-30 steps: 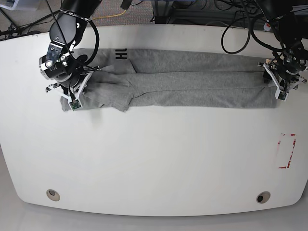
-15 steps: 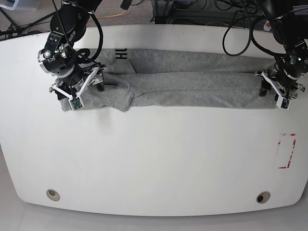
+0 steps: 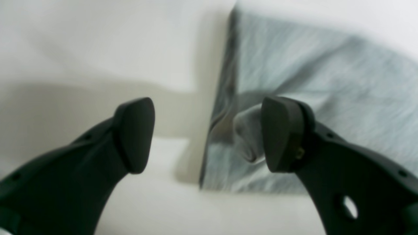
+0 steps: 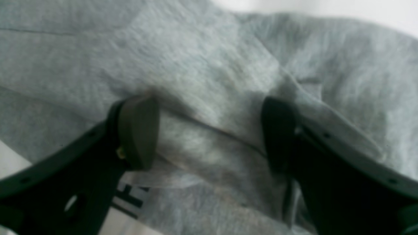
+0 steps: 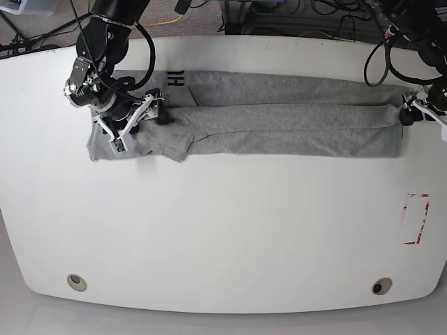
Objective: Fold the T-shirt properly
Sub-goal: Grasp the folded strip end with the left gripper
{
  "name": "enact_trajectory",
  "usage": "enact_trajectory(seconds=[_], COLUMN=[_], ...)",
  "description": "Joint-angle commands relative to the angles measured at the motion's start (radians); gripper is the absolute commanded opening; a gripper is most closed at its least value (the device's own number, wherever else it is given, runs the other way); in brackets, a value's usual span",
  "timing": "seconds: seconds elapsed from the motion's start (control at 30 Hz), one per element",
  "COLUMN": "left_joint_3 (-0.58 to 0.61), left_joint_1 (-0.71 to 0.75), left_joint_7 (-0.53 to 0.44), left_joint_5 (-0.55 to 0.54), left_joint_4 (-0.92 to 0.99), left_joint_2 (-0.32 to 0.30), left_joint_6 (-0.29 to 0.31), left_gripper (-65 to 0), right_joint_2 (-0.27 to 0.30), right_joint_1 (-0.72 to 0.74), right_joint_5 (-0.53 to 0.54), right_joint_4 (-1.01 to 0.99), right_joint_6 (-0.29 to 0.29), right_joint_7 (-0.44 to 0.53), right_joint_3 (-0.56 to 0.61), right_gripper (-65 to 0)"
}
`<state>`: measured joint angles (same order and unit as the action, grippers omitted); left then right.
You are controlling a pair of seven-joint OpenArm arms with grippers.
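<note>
The light grey T-shirt (image 5: 279, 122) lies folded lengthwise in a long strip across the far part of the white table (image 5: 223, 230). Black lettering (image 5: 174, 78) shows near its left end. My right gripper (image 5: 158, 112) is open and hangs over the shirt's left end. In the right wrist view its jaws (image 4: 209, 133) stand wide apart well above creased grey fabric (image 4: 212, 81), with lettering (image 4: 130, 199) below. My left gripper (image 5: 407, 115) is open at the shirt's right end. In the left wrist view it (image 3: 207, 135) straddles the shirt's edge (image 3: 310, 81), one finger over the cloth and one over the table.
A red-taped rectangle (image 5: 417, 219) is marked on the table at the right. Two round holes (image 5: 77, 282) (image 5: 381, 286) sit near the front edge. Cables and stands crowd the floor behind the table's far edge (image 5: 279, 21).
My right gripper has moved rightward over the shirt's left end. My left gripper has moved outward to the shirt's right edge. The shirt has not visibly moved.
</note>
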<state>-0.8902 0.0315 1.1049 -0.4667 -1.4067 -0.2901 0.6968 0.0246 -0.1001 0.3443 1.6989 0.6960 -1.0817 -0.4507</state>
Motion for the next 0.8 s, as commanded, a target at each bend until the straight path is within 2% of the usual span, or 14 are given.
enact_trajectory(seconds=[0.0, 0.23, 0.47, 0.63, 0.73, 0.77], left_joint_3=[-0.001, 0.003, 0.098, 0.125, 0.127, 0.127], left_joint_1=[-0.018, -0.017, -0.009, -0.014, -0.015, -0.015], left_joint_7=[-0.029, -0.029, -0.029, -0.029, -0.029, -0.029], left_joint_5=[-0.03, -0.034, -0.132, -0.131, -0.131, -0.129], left_joint_4=[0.042, 0.111, 0.117, 0.119, 0.119, 0.119], left_joint_2=[-0.024, -0.019, -0.024, -0.022, -0.019, -0.018], left_joint_6=[0.001, 0.001, 0.001, 0.001, 0.001, 0.001], left_gripper=[-16.9, -16.8, -17.1, -17.4, -23.6, -29.3], right_joint_2=[0.033, 0.039, 0.039, 0.038, 0.038, 0.038], right_joint_1=[0.017, 0.015, 0.013, 0.013, 0.013, 0.015], right_joint_5=[0.025, 0.025, 0.025, 0.025, 0.025, 0.025], right_joint_4=[-0.012, -0.015, -0.015, -0.015, -0.015, -0.015], right_joint_6=[0.002, 0.002, 0.002, 0.002, 0.002, 0.002], right_joint_7=[0.021, 0.021, 0.021, 0.021, 0.021, 0.021], right_joint_3=[0.002, 0.002, 0.002, 0.002, 0.002, 0.002], right_gripper=[-17.8, -17.8, -17.8, -17.8, -17.8, -17.8])
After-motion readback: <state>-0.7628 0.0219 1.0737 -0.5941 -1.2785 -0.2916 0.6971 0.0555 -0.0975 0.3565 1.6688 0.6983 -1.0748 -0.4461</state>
